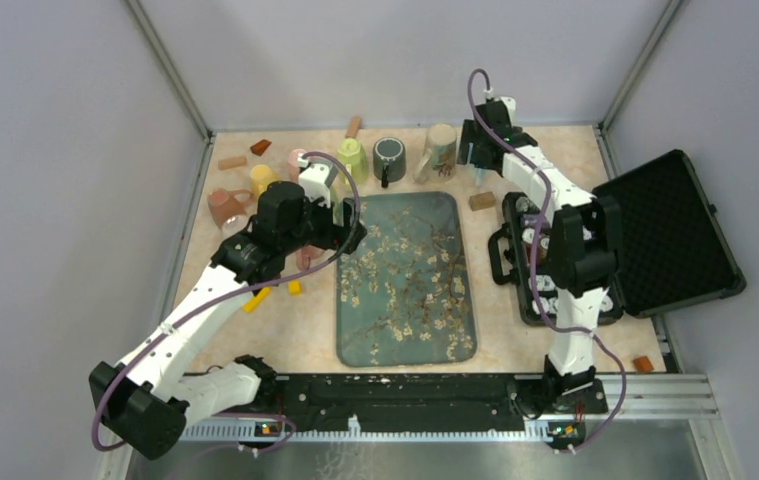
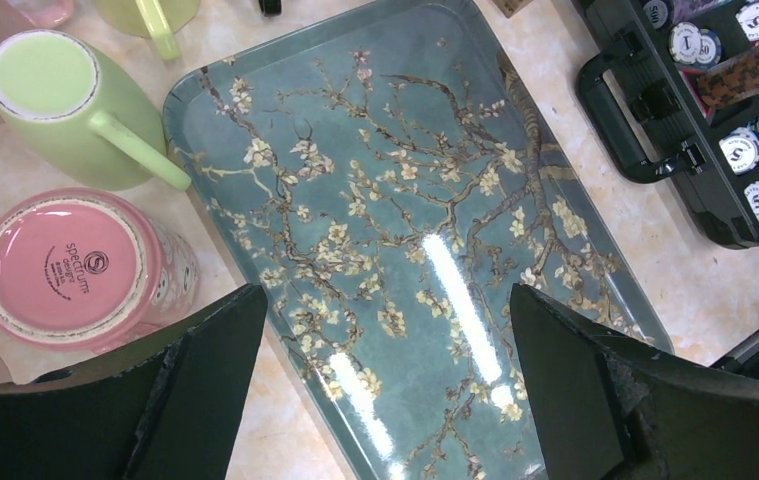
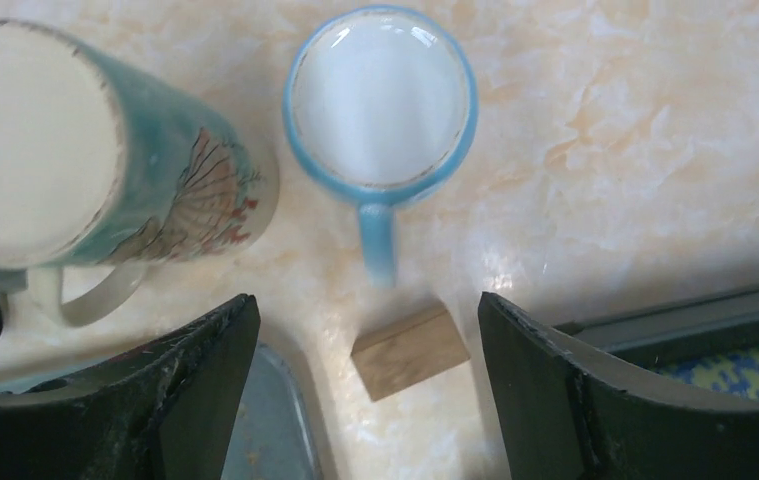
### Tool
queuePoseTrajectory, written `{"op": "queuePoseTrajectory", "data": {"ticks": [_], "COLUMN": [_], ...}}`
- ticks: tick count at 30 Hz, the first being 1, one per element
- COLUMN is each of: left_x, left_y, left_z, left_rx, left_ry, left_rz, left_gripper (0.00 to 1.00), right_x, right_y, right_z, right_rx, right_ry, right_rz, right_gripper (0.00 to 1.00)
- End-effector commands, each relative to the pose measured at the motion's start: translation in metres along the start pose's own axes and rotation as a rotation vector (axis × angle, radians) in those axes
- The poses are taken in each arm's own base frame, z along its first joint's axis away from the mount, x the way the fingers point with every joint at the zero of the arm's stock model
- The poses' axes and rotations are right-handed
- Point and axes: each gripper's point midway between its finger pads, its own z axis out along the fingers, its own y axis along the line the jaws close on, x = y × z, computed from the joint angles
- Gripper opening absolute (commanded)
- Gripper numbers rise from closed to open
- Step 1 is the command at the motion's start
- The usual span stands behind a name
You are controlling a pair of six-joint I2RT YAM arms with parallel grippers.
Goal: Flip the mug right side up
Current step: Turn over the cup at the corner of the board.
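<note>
A small blue mug (image 3: 380, 100) stands on the marbled table just ahead of my right gripper (image 3: 367, 300). It shows a round white face ringed in blue, seemingly its base, and its handle points toward the fingers. The right gripper is open and holds nothing. It hovers above the handle's end and a small wooden block (image 3: 410, 350). In the top view the right gripper (image 1: 477, 160) is at the back of the table and hides the mug. My left gripper (image 2: 385, 290) is wide open and empty over the left edge of the floral tray (image 2: 385, 180).
A tall shell-patterned mug (image 3: 55, 150) stands bottom up to the left of the blue one. Green (image 2: 55, 100) and pink (image 2: 65, 270) mugs sit bottom up left of the tray. An open black case (image 1: 655, 230) of poker chips lies at the right. More mugs and blocks line the back.
</note>
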Motion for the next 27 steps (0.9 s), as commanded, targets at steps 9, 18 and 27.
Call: {"op": "queuePoseTrajectory", "data": {"ticks": [9,18,27], "left_x": [-0.021,-0.018,-0.013], "left_y": [-0.006,-0.005,-0.004], "left_z": [-0.011,-0.01,-0.009], "left_rx": [0.02,0.016,0.012], "left_ry": [-0.067,-0.058,-0.048], "left_rz": [0.013,-0.004,-0.024], "left_gripper": [0.98,0.98,0.98], "right_x": [-0.001,-0.002,-0.007], "right_y": [-0.002,-0.007,-0.01], "right_z": [0.061,0.082,0.088], "right_rx": [-0.047,-0.017,-0.004], "right_ry": [0.009,0.012,0.006], "right_rz": [-0.049,-0.03,-0.012], "right_gripper": [0.67,0.56,0.41]}}
